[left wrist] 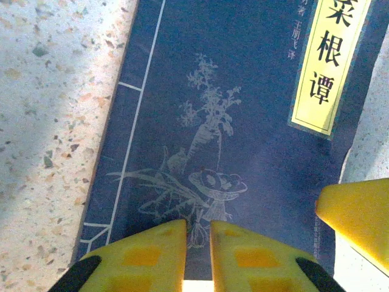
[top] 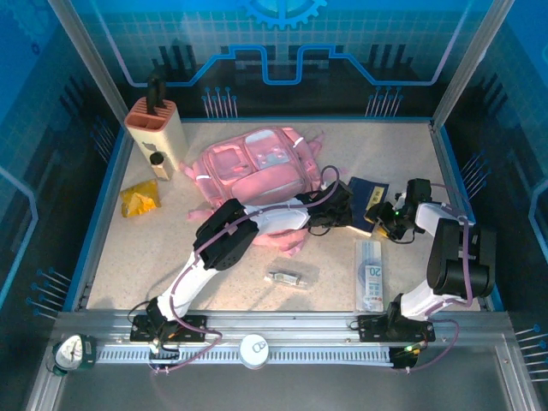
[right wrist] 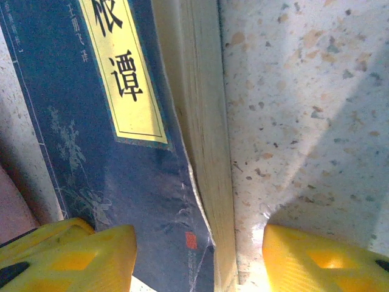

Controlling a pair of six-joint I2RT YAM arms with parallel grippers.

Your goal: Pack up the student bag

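I'm working inside a blue-panelled booth with aluminium posts, and the speckled stone-look desk (top: 171, 248) takes most of my overhead view. The biggest thing on it is the student bag (top: 257, 167), a pink backpack lying flat at the middle back with its clear front windows facing up. I can't tell from here whether any pocket is unzipped.

My left arm reaches across the bag's near edge toward a dark blue book (top: 360, 190) that lies flat just to the right of the bag. The book has a yellow title strip and a line drawing of plants on its cover. I judge it to be the item I'm trying to load.

The left claw (left wrist: 197, 258) hangs over the cover with its fingers drawn almost together, leaving a thin slit. I cannot tell whether anything is nipped in that slit. The right claw (right wrist: 197, 261) is spread wide and straddles the page edge, one finger over the cover and the other over bare desk, probably to lift or steady that side.

A beige holder (top: 154, 133) with a salmon-pink top and a black item sticking out of it stands at the back left, with a yellow packet (top: 139, 199) near it. Toward the front lie a clear flat pack (top: 370, 274) and a small wrapped item (top: 287, 277), both well apart from the bag.
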